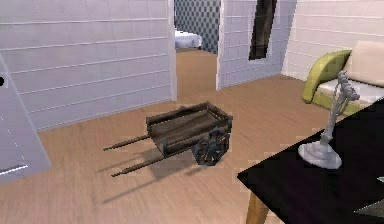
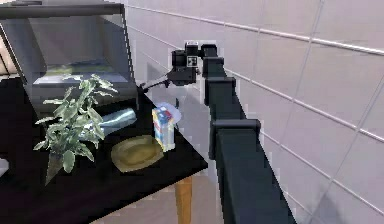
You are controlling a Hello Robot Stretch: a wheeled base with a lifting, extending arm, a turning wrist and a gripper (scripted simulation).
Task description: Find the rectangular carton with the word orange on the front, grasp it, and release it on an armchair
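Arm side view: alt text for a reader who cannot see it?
A dark arm reaches along a black table, its gripper higher in the picture than a small white carton near the table's edge; whether it holds anything cannot be told. A leafy plant and a yellowish dish sit beside the carton.

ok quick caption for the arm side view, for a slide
Stretch's arm extended by a black table bearing a small carton, a leafy plant, a yellow dish and a glass case

No word, number or sign can be read anywhere. The carton [image 2: 163, 127] on the black table [image 2: 110, 190], at about 3 o'clock from the leafy plant [image 2: 75, 120], bears coloured patches on its front, but no letters can be made out.
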